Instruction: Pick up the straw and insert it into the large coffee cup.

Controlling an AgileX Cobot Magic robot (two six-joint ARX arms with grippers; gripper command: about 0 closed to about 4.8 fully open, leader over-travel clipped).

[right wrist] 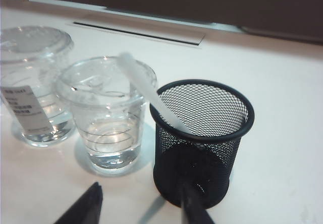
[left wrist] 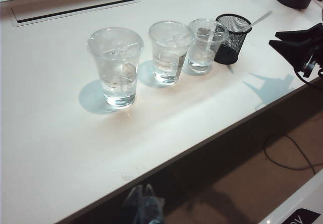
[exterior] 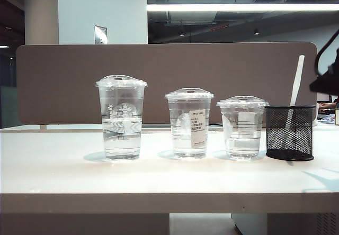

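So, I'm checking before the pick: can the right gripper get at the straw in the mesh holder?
Probably yes. The right gripper hangs open just short of the mesh holder, and the straw leans well above its rim, nothing covering it.

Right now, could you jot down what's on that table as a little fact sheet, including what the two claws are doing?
Straw: white, leaning in the black mesh holder, not yet picked up
Large coffee cup: leftmost in the exterior view, domed lid on, some clear liquid
Medium cup: middle, white label
Short cup: beside the holder
Right gripper: open, near the holder, holding nothing
Left gripper: off the table's front edge, closed, holding nothing
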